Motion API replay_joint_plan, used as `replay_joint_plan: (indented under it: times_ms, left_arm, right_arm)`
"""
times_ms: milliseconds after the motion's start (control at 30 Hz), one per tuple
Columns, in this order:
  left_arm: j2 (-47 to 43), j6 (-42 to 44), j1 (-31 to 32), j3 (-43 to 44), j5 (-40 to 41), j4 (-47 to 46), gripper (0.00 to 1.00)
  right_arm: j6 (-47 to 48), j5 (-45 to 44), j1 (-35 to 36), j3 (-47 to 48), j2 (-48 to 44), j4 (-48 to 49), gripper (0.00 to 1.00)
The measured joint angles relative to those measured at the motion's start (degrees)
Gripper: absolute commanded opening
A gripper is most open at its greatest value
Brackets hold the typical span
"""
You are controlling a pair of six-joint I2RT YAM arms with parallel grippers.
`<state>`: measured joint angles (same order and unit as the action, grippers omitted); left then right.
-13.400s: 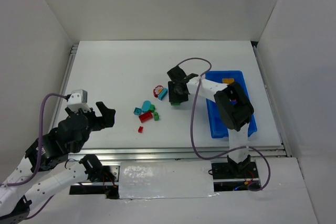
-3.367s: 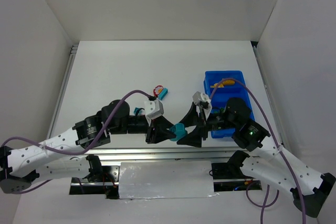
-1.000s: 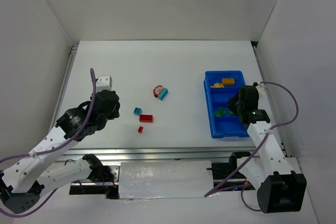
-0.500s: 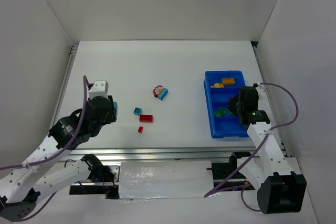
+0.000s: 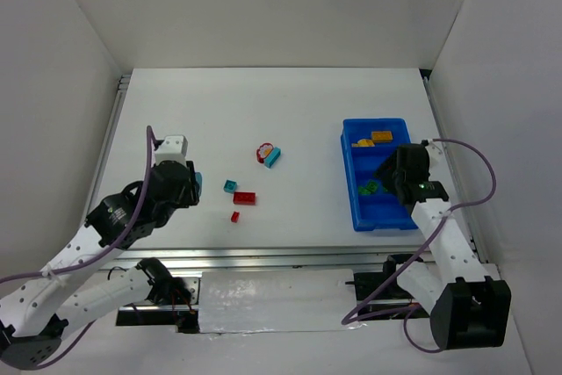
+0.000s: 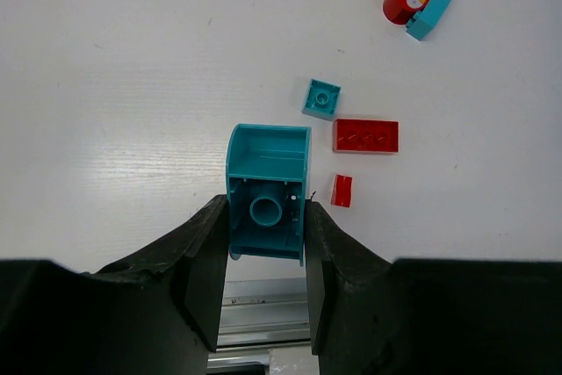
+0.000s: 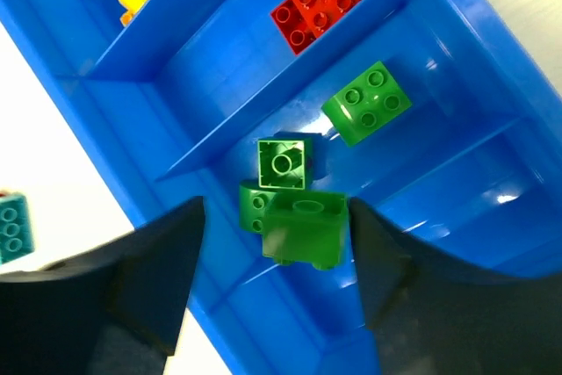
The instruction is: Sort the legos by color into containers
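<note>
Now the left gripper (image 6: 266, 210) clamps a cyan brick (image 6: 268, 151). The right gripper (image 7: 277, 208) gapes above green bricks (image 7: 366, 103) in the tray (image 7: 219, 68).

Since my first look, the green pieces (image 7: 367, 103) are gone from the loose heap (image 5: 246, 192) mid-table and now lie in the blue tray (image 5: 355, 210) at 3 o'clock. My right gripper (image 7: 277, 217) has left the heap and hangs over that tray. Its jaws are wider than a second ago, with a green brick (image 7: 303, 227) loose between them. The big cyan piece (image 6: 268, 191) has left the heap too. My left gripper (image 6: 266, 212) clamps it, pulled back from the 6 o'clock meeting point to 8 o'clock.
</note>
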<state>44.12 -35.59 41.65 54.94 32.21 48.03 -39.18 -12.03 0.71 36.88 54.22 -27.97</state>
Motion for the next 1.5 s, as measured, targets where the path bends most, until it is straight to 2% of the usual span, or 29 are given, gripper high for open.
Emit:
replay_joint_plan:
  times_ms: [167, 367, 433, 533, 600, 667, 733, 800, 867, 933, 1000, 1100, 1267, 1367, 1500]
  left_arm:
    - [-0.83, 1.38, 0.0, -0.02, -1.62, -0.76, 0.0]
    - [-2.91, 4.07, 0.0, -1.31, -6.78, -3.65, 0.0]
    - [-3.85, 5.46, -0.07, -1.7, -10.05, -4.87, 0.0]
    - [-5.66, 7.52, -0.22, -2.4, -18.49, -7.89, 0.0]
    - [-6.43, 8.9, -0.26, -2.73, -25.44, -10.34, 0.0]
    - [-6.93, 10.08, -0.26, -3.17, -33.03, -13.35, 0.0]
    - [-6.97, 10.43, -0.26, -3.69, -40.17, -16.52, 0.0]
    - [-6.51, 10.32, -0.26, -4.48, -45.75, -19.61, 0.0]
    - [-5.73, 10.1, -0.26, -5.35, -49.88, -22.38, 0.0]
    - [-4.07, 9.86, -0.26, -5.95, -54.4, -25.44, 0.0]
    - [-2.49, 9.51, -0.26, -6.51, -57.94, -28.68, 0.0]
    - [-0.31, 8.33, -0.26, -7.89, -60.63, -33.42, 0.0]
    - [6.14, 8.13, 0.63, -7.21, -59.82, -39.76, 0.0]
    - [14.27, 8.48, 4.59, -3.93, -55.25, -42.99, 0.0]
    - [27.52, 9.35, 11.34, 3.65, -49.18, -47.25, 0.0]
  right_arm:
    - [0.2, 0.26, 0.0, 0.17, 1.84, -0.15, 1.0]
    - [1.18, 3.72, 0.0, 2.08, 0.13, -1.05, 1.0]
    - [2.86, 10.78, -0.22, 2.56, -2.75, -0.57, 1.0]
    - [5.31, 27.19, 0.7, 2.58, -8.0, 2.19, 1.0]
    - [6.16, 38.36, 5.73, 2.58, -10.34, 6.25, 1.0]
    - [6.8, 46.97, 15.13, 2.58, -11.76, 10.8, 1.0]
    - [7.91, 53.55, 25.73, 2.58, -12.7, 15.58, 1.0]
    - [9.09, 55.58, 34.58, 2.73, -13.46, 17.88, 1.0]
    - [10.16, 54.69, 41.77, 3.13, -13.46, 19.56, 0.99]
    - [10.78, 53.42, 45.92, 3.28, -12.41, 21.59, 0.95]
    - [11.15, 51.52, 47.76, 3.39, -11.04, 22.95, 0.93]
    - [11.5, 44.26, 49.03, 4.11, -9.75, 21.53, 1.0]
    - [5.11, 18.47, 49.29, 8.07, -18.25, 10.23, 1.0]
    - [-0.98, 4.04, 49.29, 13.25, -25.38, 2.67, 1.0]
    - [-8.02, -8.96, 49.29, 20.72, -32.83, -6.67, 1.0]
